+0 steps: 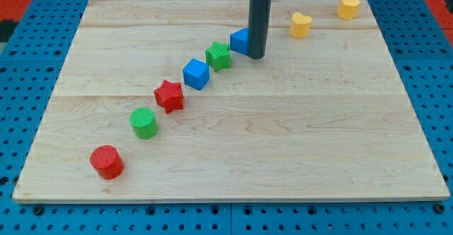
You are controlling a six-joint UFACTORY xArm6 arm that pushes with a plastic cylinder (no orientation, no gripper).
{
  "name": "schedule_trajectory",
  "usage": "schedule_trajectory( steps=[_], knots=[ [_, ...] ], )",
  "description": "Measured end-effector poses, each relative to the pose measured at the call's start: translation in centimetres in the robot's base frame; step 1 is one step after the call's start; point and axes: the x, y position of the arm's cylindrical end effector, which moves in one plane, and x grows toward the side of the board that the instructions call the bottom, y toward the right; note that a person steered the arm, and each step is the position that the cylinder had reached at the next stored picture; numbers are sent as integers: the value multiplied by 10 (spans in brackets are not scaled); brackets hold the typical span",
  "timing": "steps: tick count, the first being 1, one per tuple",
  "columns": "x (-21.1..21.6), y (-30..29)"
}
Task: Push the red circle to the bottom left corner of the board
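Observation:
The red circle sits near the bottom left corner of the wooden board. My tip is far from it, near the view's top centre, touching the right side of a blue block that the rod partly hides. Between them a diagonal row of blocks runs up to the right: a green circle, a red star, a blue cube and a green star.
A yellow heart and a yellow hexagon-like block lie near the board's top right. A blue pegboard surface surrounds the board.

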Motion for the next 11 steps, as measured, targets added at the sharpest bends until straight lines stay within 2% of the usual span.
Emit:
schedule_trajectory(
  steps=[2, 4, 8, 9, 10, 11],
  knots=[
    [19, 5],
    [28, 86],
    [30, 93],
    [71, 45],
    [127, 25],
    [183, -73]
  ],
)
